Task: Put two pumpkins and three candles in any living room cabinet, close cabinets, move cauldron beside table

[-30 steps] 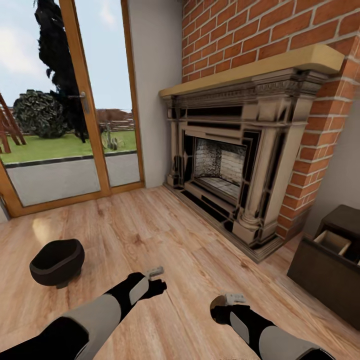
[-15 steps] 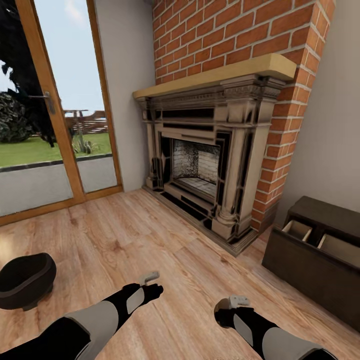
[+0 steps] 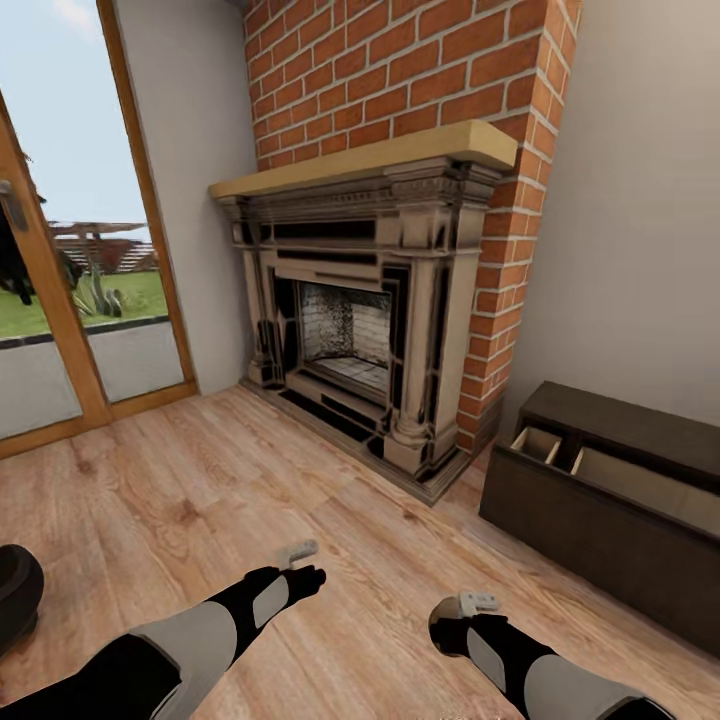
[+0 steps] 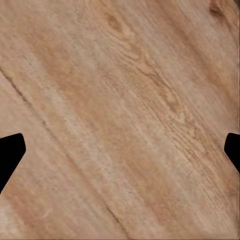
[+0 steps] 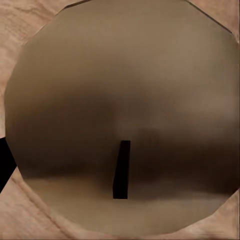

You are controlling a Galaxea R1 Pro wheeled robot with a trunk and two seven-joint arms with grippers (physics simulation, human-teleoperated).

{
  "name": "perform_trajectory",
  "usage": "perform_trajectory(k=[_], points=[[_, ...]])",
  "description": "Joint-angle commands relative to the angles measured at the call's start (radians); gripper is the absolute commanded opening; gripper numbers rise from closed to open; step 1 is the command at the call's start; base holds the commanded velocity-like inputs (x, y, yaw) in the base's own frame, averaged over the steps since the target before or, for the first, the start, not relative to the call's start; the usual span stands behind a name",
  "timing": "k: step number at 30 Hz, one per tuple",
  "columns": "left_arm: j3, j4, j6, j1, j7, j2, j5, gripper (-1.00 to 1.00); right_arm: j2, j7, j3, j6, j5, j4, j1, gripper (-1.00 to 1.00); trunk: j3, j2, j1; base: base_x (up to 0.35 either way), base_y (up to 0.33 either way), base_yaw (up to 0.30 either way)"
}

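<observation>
The right gripper (image 3: 478,602) was clamped on a candle (image 5: 120,120), whose broad brownish top and short dark wick sat right under the right wrist camera, a black fingertip at its rim. The left gripper (image 3: 303,560) hung spread and empty above the bare wooden floor (image 4: 120,100). Over the last second the whole head view had swung rightward, so the camera had turned rather than the room's things: the cauldron (image 3: 15,592) slid to the left edge, the brick fireplace (image 3: 350,320) shifted left, and the dark-brown cabinet (image 3: 590,520) came further into sight with its drawers (image 3: 540,445) pulled out, pale insides showing. I judged the robot was turning toward that cabinet to stow the candle.
</observation>
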Motion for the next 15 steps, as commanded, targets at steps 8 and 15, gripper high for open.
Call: perform_trajectory(k=[8, 15], points=[[-0.009, -0.001, 0.010, 0.000, 0.008, 0.000, 0.008, 1.00, 0.000, -0.004, 0.011, 0.005, -0.008, -0.002, 0.000, -1.00, 0.016, 0.001, -0.002, 0.000, 0.000, -0.167], [-0.010, -0.001, 0.008, 0.000, 0.008, 0.000, 0.008, 1.00, 0.002, -0.003, 0.011, 0.005, -0.008, -0.002, -0.001, -1.00, 0.022, 0.001, -0.003, 0.000, 0.000, -0.225]])
